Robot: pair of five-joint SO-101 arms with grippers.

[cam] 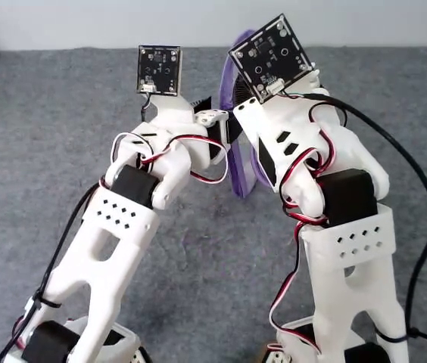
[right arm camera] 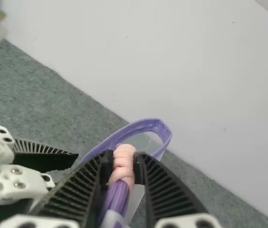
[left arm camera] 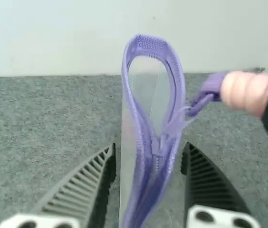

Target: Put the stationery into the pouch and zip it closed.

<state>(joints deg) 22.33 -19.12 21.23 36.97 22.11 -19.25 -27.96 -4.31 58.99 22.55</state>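
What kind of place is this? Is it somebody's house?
Probably a robot practice bench, not a home: a robot arm beside a second arm, on a plain grey mat against a bare white wall, both at a purple pouch.

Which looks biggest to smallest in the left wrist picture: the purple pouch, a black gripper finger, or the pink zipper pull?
1. purple pouch
2. black gripper finger, though it is nearest the camera, so this place is unsure
3. pink zipper pull
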